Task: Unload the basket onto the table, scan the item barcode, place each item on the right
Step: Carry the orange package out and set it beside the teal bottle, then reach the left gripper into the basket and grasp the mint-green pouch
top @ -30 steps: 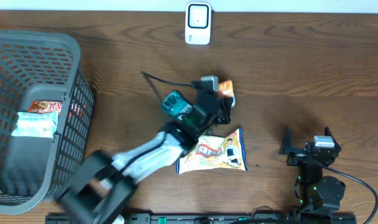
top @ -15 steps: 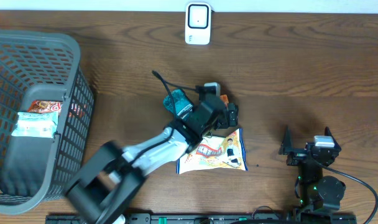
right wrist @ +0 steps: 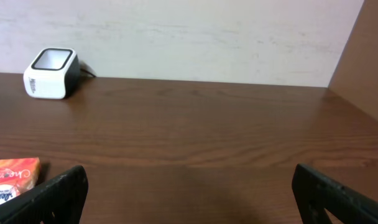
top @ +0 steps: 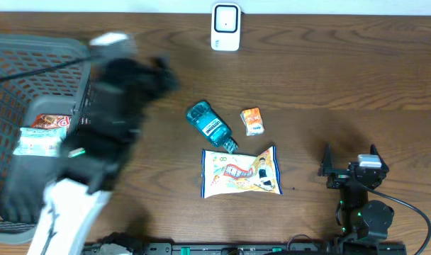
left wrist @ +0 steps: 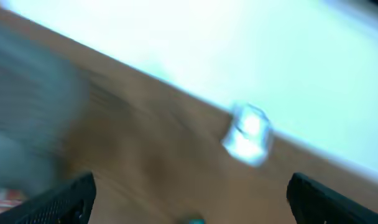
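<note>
The white barcode scanner (top: 225, 27) stands at the table's far edge, also in the right wrist view (right wrist: 51, 73) and as a blur in the left wrist view (left wrist: 248, 134). A small orange packet (top: 252, 121) lies flat mid-table beside a teal bottle (top: 208, 126), with a snack bag (top: 242, 172) in front of them. My left gripper (top: 155, 76) is a blur up by the basket's right rim, open and empty (left wrist: 189, 193). My right gripper (top: 350, 166) rests at the near right, open, with only bare table between its fingers (right wrist: 189, 186).
A grey mesh basket (top: 59, 49) fills the left side and holds packaged items (top: 42, 134). The left arm (top: 74, 191) stretches from the front edge up over the basket's right wall. The orange packet's corner (right wrist: 12, 180) shows at the left of the right wrist view.
The left gripper opened over the orange packet and swung fast to the left toward the basket. The packet and the teal bottle now lie uncovered. The right arm has not moved.
</note>
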{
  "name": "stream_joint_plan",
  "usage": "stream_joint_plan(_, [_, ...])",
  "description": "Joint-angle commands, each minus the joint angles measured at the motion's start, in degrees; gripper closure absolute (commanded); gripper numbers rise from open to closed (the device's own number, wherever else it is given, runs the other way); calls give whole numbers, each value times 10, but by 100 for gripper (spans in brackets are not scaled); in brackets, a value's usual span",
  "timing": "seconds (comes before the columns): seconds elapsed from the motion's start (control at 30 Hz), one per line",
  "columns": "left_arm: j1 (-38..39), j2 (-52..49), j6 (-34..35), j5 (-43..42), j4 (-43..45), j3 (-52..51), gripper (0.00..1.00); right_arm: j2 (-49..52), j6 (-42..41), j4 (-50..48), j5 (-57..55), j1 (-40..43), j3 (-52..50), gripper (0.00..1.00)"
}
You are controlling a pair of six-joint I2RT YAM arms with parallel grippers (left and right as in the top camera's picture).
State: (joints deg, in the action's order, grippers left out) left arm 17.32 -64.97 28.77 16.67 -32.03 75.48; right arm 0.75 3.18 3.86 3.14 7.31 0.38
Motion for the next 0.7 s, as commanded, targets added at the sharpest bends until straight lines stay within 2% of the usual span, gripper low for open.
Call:
stream_joint_plan(0.0, [-123, 35, -17, 27, -26, 20, 2, -1, -1, 2, 0, -2, -1, 1])
stream_joint_plan(0.17, [-336, 17, 29, 2, -93, 21, 2, -1, -1, 2, 0, -2, -1, 1])
stream_joint_plan(0.27, [-459, -48, 67, -78, -120, 21, 2, -1, -2, 2, 0, -2, -1, 1])
stream_joint_plan(0.43, [-533, -162, 101, -103, -131, 21, 2, -1, -1, 2, 0, -2, -1, 1])
stream_joint_plan(0.67, [-543, -316, 129, -100, -102, 21, 2, -1, -2, 2, 0, -2, -1, 1])
